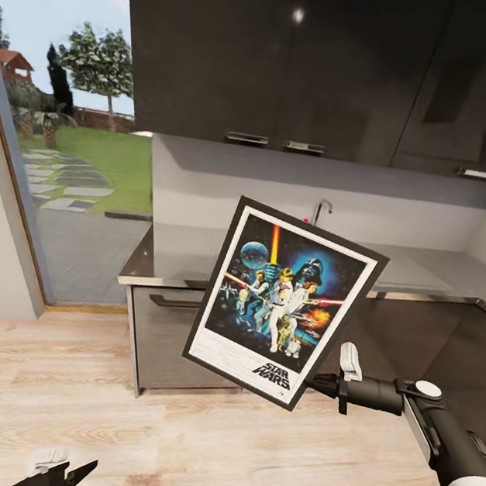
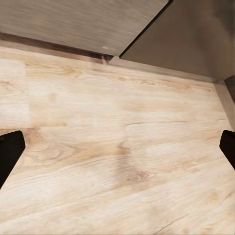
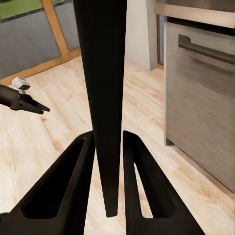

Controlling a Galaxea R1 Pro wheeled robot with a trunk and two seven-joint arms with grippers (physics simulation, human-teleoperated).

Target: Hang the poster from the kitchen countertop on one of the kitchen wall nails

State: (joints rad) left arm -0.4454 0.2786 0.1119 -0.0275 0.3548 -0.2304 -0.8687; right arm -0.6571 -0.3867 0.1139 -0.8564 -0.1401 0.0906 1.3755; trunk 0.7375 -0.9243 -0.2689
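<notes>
The Star Wars poster hangs tilted in the air in front of the kitchen countertop, its artwork facing me. My right gripper is shut on the poster's lower right edge. In the right wrist view the poster appears edge-on as a thin dark slab, pinched by the right gripper. My left gripper sits low over the wooden floor, open and holding nothing; its dark fingertips stand far apart. The left gripper also appears in the right wrist view. The wall nails are out of view.
Dark upper cabinets hang above the counter, with a chrome tap at the back. A grey drawer front with a handle sits under the counter's left end. A large glass door opens onto a garden at the left. Pale wood floor spreads below.
</notes>
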